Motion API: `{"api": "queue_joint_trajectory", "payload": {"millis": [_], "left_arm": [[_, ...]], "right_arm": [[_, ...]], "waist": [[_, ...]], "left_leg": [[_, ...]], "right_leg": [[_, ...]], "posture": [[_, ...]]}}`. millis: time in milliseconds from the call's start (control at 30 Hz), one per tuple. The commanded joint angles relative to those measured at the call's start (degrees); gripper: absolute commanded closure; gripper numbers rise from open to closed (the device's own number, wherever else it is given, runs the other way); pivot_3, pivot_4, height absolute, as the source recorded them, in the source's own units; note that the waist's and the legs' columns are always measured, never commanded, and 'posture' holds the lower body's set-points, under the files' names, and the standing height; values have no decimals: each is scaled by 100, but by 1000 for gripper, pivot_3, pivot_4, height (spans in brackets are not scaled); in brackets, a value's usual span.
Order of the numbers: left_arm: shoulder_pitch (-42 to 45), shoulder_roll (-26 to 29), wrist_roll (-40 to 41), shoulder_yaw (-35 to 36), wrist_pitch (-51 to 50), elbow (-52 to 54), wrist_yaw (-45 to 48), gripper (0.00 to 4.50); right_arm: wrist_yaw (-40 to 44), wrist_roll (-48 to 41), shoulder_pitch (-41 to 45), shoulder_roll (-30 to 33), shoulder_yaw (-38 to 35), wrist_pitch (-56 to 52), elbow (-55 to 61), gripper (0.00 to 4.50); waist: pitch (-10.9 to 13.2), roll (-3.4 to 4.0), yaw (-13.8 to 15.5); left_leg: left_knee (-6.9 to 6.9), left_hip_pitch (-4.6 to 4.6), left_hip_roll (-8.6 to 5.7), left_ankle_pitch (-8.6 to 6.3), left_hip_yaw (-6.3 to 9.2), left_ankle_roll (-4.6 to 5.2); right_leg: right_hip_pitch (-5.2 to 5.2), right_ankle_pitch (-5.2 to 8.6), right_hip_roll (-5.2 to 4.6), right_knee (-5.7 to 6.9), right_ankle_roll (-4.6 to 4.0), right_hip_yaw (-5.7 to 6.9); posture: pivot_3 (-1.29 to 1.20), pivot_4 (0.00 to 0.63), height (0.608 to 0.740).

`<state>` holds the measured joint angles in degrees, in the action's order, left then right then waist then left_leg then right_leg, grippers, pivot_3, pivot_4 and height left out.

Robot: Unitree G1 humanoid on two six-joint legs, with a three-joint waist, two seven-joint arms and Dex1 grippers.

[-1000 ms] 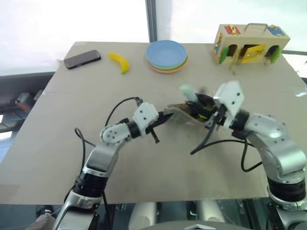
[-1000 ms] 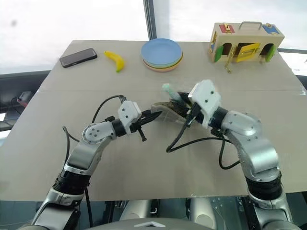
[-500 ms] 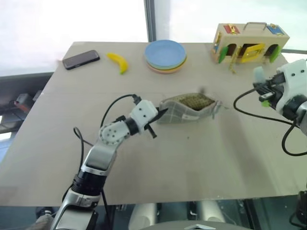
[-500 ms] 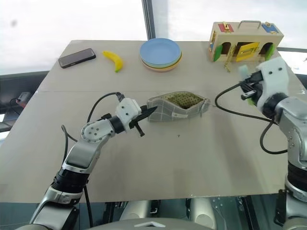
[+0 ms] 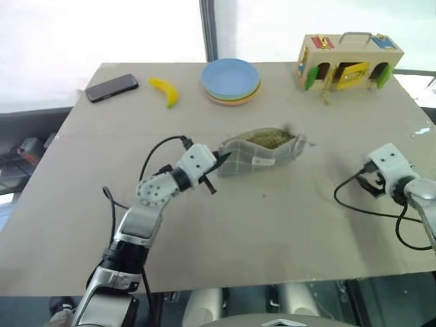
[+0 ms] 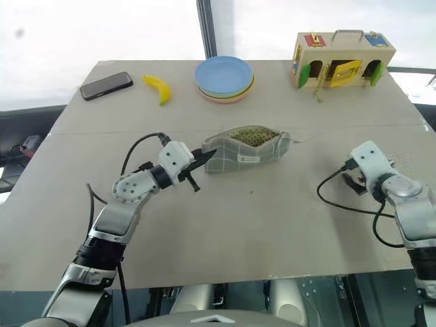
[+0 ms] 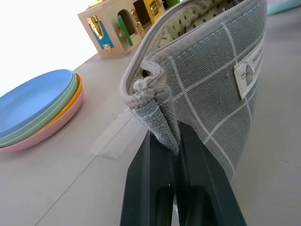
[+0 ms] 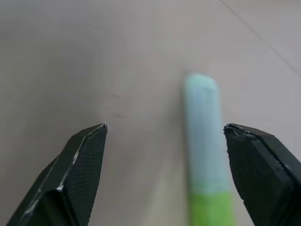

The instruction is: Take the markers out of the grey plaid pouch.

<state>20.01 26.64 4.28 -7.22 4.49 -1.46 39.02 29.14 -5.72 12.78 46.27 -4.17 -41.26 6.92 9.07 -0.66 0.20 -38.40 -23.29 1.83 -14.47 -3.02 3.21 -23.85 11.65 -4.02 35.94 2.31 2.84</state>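
Observation:
The grey plaid pouch [image 5: 262, 148] lies mid-table with its mouth open upward, showing dotted greenish lining. My left gripper [image 5: 216, 163] is shut on the pouch's left corner; in the left wrist view the folded fabric corner [image 7: 155, 108] is pinched between the black fingers [image 7: 141, 188]. Low over the table at the right, my right gripper [image 5: 370, 184] is open. In the right wrist view a pale mint marker with a bright green end [image 8: 203, 150] sits between the spread fingertips [image 8: 80, 160], touching neither, against the table top.
Along the far edge are a black phone [image 5: 112, 87], a yellow banana [image 5: 167, 90], a stack of coloured plates [image 5: 231, 80] and a wooden latch box [image 5: 347, 60]. A black cable [image 5: 361, 208] loops on the table by the right wrist.
My right gripper carried the mint marker from the pouch's mouth out to the right, sank to the table and opened. The pouch settled back; the left gripper kept its pinch.

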Motion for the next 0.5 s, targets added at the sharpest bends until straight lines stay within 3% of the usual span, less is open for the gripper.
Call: {"api": "queue_joint_trajectory", "payload": {"millis": [33,133,200,233,367,500], "left_arm": [[-66,16,72,49,326,-198,174,4500],[-11,-7,96,8,583,-440,316,4500],[62,-27,78,-30,768,-592,397,4500],[95,-40,65,-48,851,-660,428,4500],[184,-131,46,-67,1087,-870,465,4500],[148,-204,117,-34,1144,-830,465,4500]], "right_arm": [[233,-1463,505,-301,-1146,-1405,2113,1664],[-23,-2141,1167,-856,-897,-2219,3071,3336],[-298,-2222,1567,-1274,-530,-2457,3191,4258],[-413,-2215,1726,-1458,-335,-2515,3169,4463],[-525,-1975,2014,-1844,501,-2239,2666,4463],[-340,-1574,2123,-1809,1349,-1697,2026,4463]], "waist": [[4,10,9],[1,4,-4],[-1,1,10],[-1,1,15],[-1,2,61],[-1,2,56]], "left_leg": [[0,0,0,0,-1,0],[0,4,11,0,-10,-1],[0,5,20,-1,-5,-2],[0,5,20,-1,-3,-2],[-2,-7,14,-1,-7,-2],[-5,-32,-4,0,-5,0]], "right_leg": [[-2,-2,0,0,-3,-1],[-4,-5,2,1,-10,-5],[-3,-4,6,0,-12,4],[-2,-4,6,0,-18,7],[-9,-3,-1,-2,-27,7],[-25,-10,-12,-7,-18,6]], "posture": [[0,150,740],[0,150,740],[0,150,740],[0,150,740],[0,150,740],[0,150,740]]}}
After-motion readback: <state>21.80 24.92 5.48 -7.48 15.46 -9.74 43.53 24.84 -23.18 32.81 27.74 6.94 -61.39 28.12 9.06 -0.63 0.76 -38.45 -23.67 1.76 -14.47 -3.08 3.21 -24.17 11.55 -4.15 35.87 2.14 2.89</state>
